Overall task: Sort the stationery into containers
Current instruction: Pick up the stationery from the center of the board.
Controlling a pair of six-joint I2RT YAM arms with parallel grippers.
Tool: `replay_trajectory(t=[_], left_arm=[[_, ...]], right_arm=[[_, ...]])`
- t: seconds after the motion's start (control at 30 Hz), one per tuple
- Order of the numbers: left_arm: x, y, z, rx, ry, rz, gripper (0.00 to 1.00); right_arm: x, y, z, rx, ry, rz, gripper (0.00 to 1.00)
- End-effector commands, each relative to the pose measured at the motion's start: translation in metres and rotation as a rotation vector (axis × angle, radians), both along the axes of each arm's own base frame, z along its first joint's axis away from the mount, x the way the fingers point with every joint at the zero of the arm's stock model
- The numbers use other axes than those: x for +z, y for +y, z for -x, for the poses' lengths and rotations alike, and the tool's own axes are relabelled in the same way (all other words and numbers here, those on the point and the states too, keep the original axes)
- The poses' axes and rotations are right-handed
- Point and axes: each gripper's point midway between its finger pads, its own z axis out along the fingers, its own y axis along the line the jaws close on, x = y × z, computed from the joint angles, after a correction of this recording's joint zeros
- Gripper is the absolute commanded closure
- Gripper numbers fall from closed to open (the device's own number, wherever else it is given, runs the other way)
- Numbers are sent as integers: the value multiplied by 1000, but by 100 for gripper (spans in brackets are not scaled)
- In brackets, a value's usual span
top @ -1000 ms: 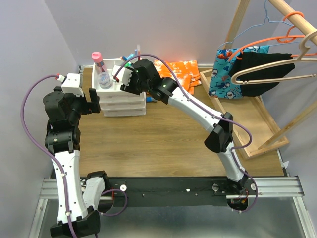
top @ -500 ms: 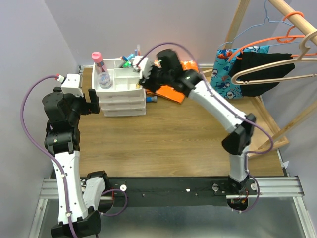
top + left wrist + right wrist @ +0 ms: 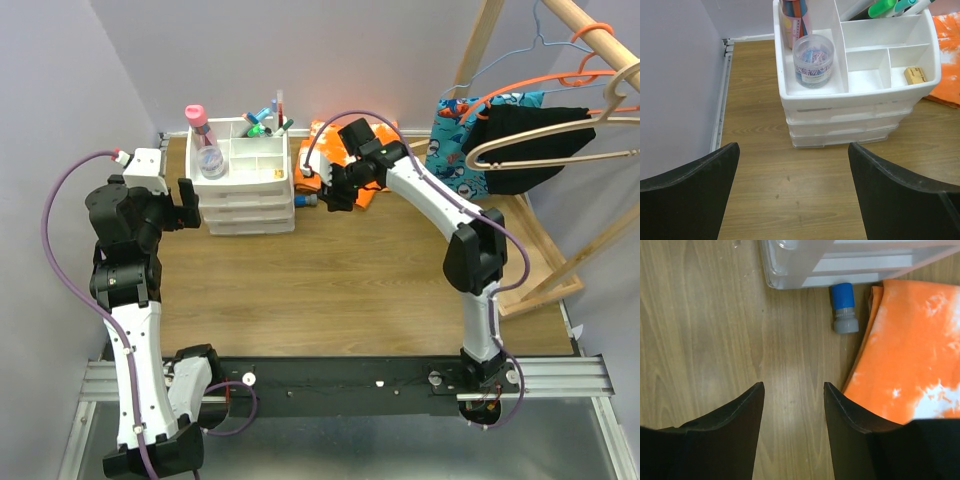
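The white three-drawer unit [image 3: 245, 185] stands at the back left of the table; it also shows in the left wrist view [image 3: 855, 107] and the right wrist view [image 3: 850, 265]. A pink-capped bottle [image 3: 205, 145] stands in its left compartment. Pens and a green-capped marker [image 3: 268, 118] stand in a back compartment. A blue-capped tube [image 3: 308, 201] lies on the table at the unit's right foot [image 3: 844, 307]. My right gripper [image 3: 332, 190] is open and empty just near of the tube [image 3: 792, 390]. My left gripper [image 3: 175, 208] is open and empty, left of the unit [image 3: 792, 160].
An orange cloth [image 3: 350, 160] lies right of the tube [image 3: 910, 365]. A clear jar of coloured clips [image 3: 813, 60] and a tan eraser [image 3: 915, 75] sit in the top tray. A wooden rack with hangers and clothes [image 3: 520, 140] stands at the right. A wall borders the left.
My right arm has swung from over the unit's top tray to the right and down, beside the unit near the blue-capped tube. The left arm has not moved.
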Motion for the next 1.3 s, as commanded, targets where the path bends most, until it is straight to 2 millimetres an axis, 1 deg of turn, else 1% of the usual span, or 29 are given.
replay_trajectory(t=[0.0, 0.07, 0.1, 0.13, 0.17, 0.2, 0.23, 0.3, 0.33, 0.37, 0.4, 0.43, 0.47, 0.57, 0.6, 0.63, 0.67, 0.7, 0.8, 0.83, 0.9, 0.93, 1.0, 1.03, 1.07, 1.27], left_arm=[[-5, 4, 0, 8, 18, -23, 1], [-9, 5, -1, 11, 29, -26, 1], [-9, 6, -1, 11, 33, -26, 1], [-11, 6, -2, 10, 37, -30, 1], [-11, 6, -2, 11, 41, -31, 1], [-12, 7, -2, 11, 44, -34, 1], [-14, 8, -2, 12, 51, -39, 1], [-16, 9, -2, 18, 59, -43, 1], [-19, 10, -2, 20, 68, -45, 1], [-22, 12, -2, 26, 76, -43, 1], [-23, 12, -2, 29, 80, -42, 1], [-24, 13, -2, 32, 85, -41, 1], [-24, 14, -2, 35, 85, -42, 1], [-27, 19, -3, 47, 95, -37, 1], [-29, 21, -3, 55, 100, -36, 1], [-30, 21, -3, 55, 103, -34, 1], [-31, 22, -4, 56, 106, -32, 1], [-30, 22, -4, 56, 105, -31, 1], [-30, 25, -5, 63, 107, -28, 1], [-31, 26, -5, 67, 110, -29, 1], [-31, 27, -5, 72, 107, -29, 1], [-31, 28, -5, 73, 108, -29, 1], [-31, 29, -4, 77, 110, -30, 1], [-32, 30, -4, 80, 115, -31, 1], [-34, 30, -4, 82, 118, -32, 1], [-34, 31, -4, 86, 120, -30, 1]], right_arm=[[-10, 30, -27, 49, -58, -135, 42], [-18, 38, -31, 62, -57, -169, 42], [-25, 44, -37, 66, -64, -182, 42], [-30, 46, -39, 69, -59, -188, 42], [-29, 50, -42, 79, -66, -200, 43], [-33, 52, -46, 83, -68, -201, 43], [-44, 54, -47, 86, -58, -196, 43], [-45, 59, -54, 93, -67, -212, 43], [-55, 60, -56, 95, -55, -207, 43], [-59, 62, -56, 106, -54, -207, 43], [-56, 64, -60, 107, -64, -213, 43], [-59, 65, -62, 107, -61, -214, 43], [-71, 66, -63, 106, -44, -206, 43], [-74, 70, -69, 109, -47, -216, 43], [-82, 72, -70, 109, -39, -212, 43], [-80, 74, -73, 111, -48, -218, 43], [-82, 75, -75, 104, -48, -218, 43], [-89, 75, -77, 101, -39, -214, 43], [-90, 78, -83, 96, -54, -215, 43], [-97, 77, -84, 95, -48, -208, 43], [-100, 78, -88, 95, -64, -197, 43], [-108, 76, -90, 91, -60, -185, 43], [-111, 77, -94, 87, -72, -175, 44], [-113, 77, -95, 87, -73, -171, 44], [-121, 77, -95, 91, -66, -160, 44], [-131, 74, -95, 106, -72, -135, 46]])
